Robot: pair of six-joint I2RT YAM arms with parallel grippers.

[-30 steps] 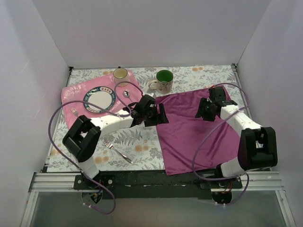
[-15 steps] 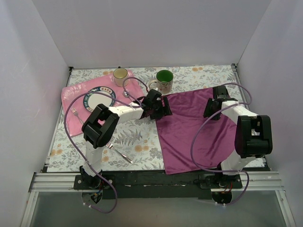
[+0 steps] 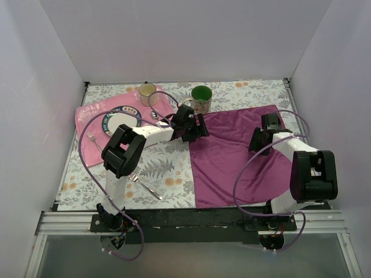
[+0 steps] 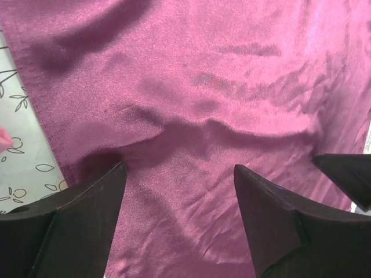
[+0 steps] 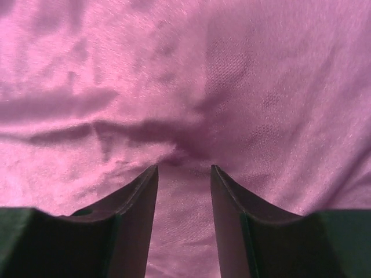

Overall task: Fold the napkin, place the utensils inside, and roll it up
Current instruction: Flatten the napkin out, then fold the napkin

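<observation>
The dark magenta square cloth napkin point(image 3: 243, 168) lies spread flat over the right half of the tabletop. Its near hem reaches the near edge, its right side runs close to the right edge, and its far-right corner points toward the far-right corner. The weave is soft and faintly shiny, with shallow ripples. The left gripper point(image 3: 195, 125) rests on the napkin's far-left corner. Its dark wedge-shaped fingers point(image 4: 87, 202) are spread wide, their tips pressing the cloth just inside the stitched left hem, with a low ridge raised between them. The right gripper point(image 3: 258, 139) sits on the napkin's far-right part. Its fingers point(image 5: 136, 197) are a narrow gap apart and a dark pucker gathers at their tips; whether they grip it cannot be told. The grey floral tablecloth point(image 3: 174, 168) lies open between the napkin's left hem and the left edge. On it, near the near edge, rests the slim silver metal fork point(image 3: 145, 185), well apart from the napkin. Toward the far-left corner, a light pink cloth mat point(image 3: 87, 116) carries a round white plate with a dark patterned rim point(image 3: 122, 123) and the slim silver metal spoon point(image 3: 154, 115). A cream mug point(image 3: 147, 91) and a green-lined mug point(image 3: 200, 98) stand along the far edge.
</observation>
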